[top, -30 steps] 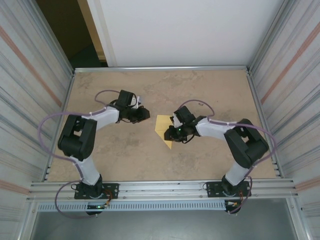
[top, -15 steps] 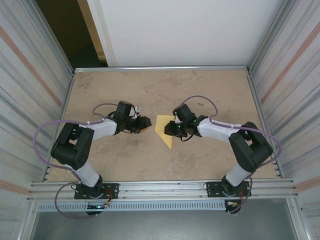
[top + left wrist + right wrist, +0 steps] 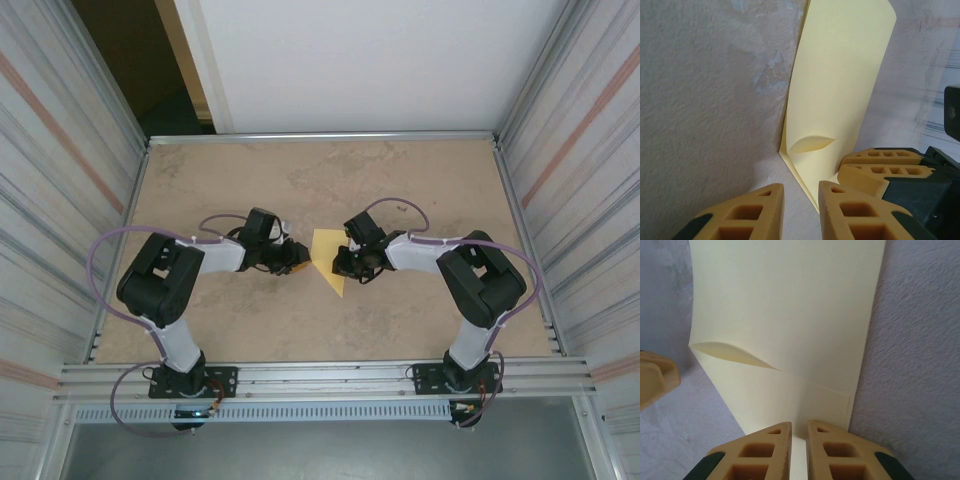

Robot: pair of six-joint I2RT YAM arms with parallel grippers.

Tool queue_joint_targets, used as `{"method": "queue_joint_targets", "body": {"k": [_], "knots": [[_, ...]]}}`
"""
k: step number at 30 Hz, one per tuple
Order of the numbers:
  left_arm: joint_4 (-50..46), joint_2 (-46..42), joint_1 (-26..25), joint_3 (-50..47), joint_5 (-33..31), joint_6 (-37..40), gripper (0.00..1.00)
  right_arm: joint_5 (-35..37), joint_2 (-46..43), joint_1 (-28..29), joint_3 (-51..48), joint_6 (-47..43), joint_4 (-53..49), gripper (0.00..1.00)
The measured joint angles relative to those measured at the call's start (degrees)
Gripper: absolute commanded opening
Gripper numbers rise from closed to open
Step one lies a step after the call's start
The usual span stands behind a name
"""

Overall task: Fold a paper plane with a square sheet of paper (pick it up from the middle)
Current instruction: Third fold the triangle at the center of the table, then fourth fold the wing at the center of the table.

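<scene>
Mid-fold, no plane yet. The square sheet of paper lies at the middle of the surface between the two arms, partly doubled over. The wrist views show an upper layer over a lower one, with a small puckered bulge at one edge where the crease isn't flat.

The right gripper comes in low from the right. Its fingers are almost pressed together, with the sheet's near edge running into the slit between them, so it looks like a pinch on the paper. The left wrist view shows one finger stacked over the other at that edge.

The left gripper sits just beside the sheet's left edge. Its fingers are a narrow gap apart with bare surface between them, gripping nothing.

Step, as I judge it: holding the sheet down to set a crease. Next, the left fingers need to press or sweep along the fold and flatten the bulge. Risk: the thin paper slides or buckles.
</scene>
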Motion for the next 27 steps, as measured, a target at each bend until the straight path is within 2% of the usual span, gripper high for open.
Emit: {"method": "queue_joint_targets", "body": {"k": [16, 27], "knots": [[-2.7, 3.0, -0.8, 3.6, -0.3, -0.4, 0.32, -0.4, 0.3, -0.6, 0.1, 0.0, 0.3, 0.13], [-0.4, 4.5, -0.8, 4.5, 1.4, -1.9, 0.27, -1.2, 0.5, -1.0, 0.1, 0.0, 0.5, 0.13]]}}
